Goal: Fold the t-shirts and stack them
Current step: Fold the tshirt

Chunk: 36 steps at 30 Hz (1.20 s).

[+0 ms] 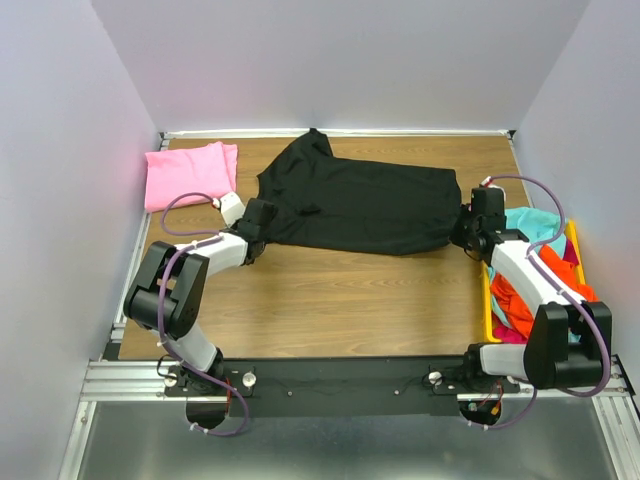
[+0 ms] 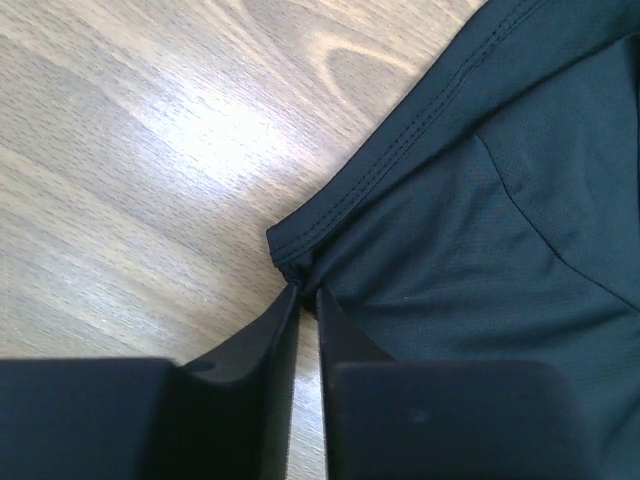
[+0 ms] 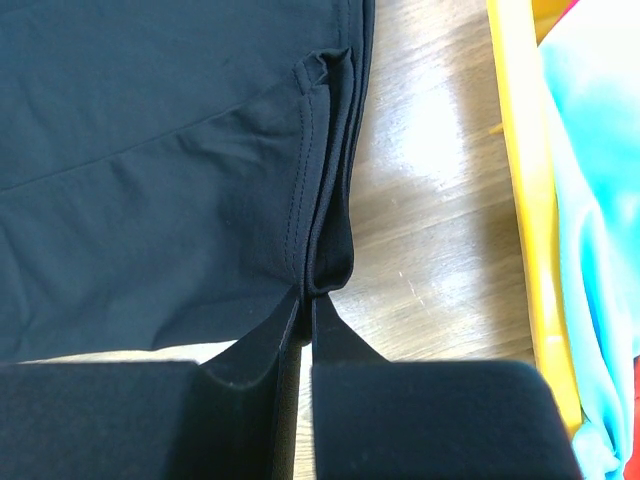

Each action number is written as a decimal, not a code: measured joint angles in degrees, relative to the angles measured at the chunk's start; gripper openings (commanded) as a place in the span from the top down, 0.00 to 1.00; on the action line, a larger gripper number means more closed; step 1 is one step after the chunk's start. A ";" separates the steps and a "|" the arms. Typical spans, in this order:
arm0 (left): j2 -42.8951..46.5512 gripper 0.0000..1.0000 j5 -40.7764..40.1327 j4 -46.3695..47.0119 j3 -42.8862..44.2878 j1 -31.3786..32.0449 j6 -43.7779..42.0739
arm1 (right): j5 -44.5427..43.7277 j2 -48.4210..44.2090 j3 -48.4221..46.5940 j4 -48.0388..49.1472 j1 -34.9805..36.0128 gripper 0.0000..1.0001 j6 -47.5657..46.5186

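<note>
A folded pink t-shirt [image 1: 190, 172] lay at the far left corner of the counter [image 1: 330, 300]. Just beside it, the left claw [image 2: 307, 292] was pressed nearly together on a hemmed corner of the black t-shirt [image 1: 360, 205], which lay spread across the far middle (one sleeve pointing toward the back wall). The right claw [image 3: 303, 300] pinched the shirt's doubled right edge. Rightmost, the yellow bin [image 1: 487, 300] held a heap of teal, orange and magenta t-shirts [image 1: 515, 300].
</note>
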<state>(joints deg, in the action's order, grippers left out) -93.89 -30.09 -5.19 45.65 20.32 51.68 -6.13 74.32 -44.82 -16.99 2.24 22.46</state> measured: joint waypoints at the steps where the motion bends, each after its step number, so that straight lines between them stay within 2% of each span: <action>1: 0.00 0.86 0.00 -0.04 0.00 0.00 -0.28 | 0.04 -0.11 0.00 0.11 0.00 0.87 0.00; 3: 0.00 0.87 0.00 -0.04 0.00 0.00 -0.70 | 0.11 -0.24 0.00 0.33 0.00 0.87 0.00; 6: 0.00 1.00 0.00 -0.02 0.00 0.00 -1.73 | 0.13 -0.31 0.04 0.46 0.00 0.87 0.00; 14: 0.31 1.00 -0.63 0.57 -0.63 0.00 -3.48 | 0.20 -1.27 0.94 0.63 0.00 0.88 0.00; 32: 15.67 1.00 -0.74 0.70 -9.55 0.00 -0.63 | -2.27 -4.85 4.13 0.44 0.00 0.91 1.57; 34: 17.00 0.96 -0.74 0.37 -9.94 0.00 -0.20 | -2.58 -4.85 4.20 0.37 0.02 0.81 1.66; 35: 17.73 0.93 -0.76 -0.11 -10.10 0.00 0.09 | -2.75 -4.85 4.20 0.37 0.00 0.71 1.73; 36: 18.69 0.76 -0.87 -0.79 -10.34 0.00 0.52 | -3.04 -4.85 4.20 0.37 0.02 0.46 1.84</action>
<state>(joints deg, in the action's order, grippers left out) -75.20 -30.96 -5.98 35.31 20.32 52.21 -9.17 69.47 -40.62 -16.62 2.26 24.29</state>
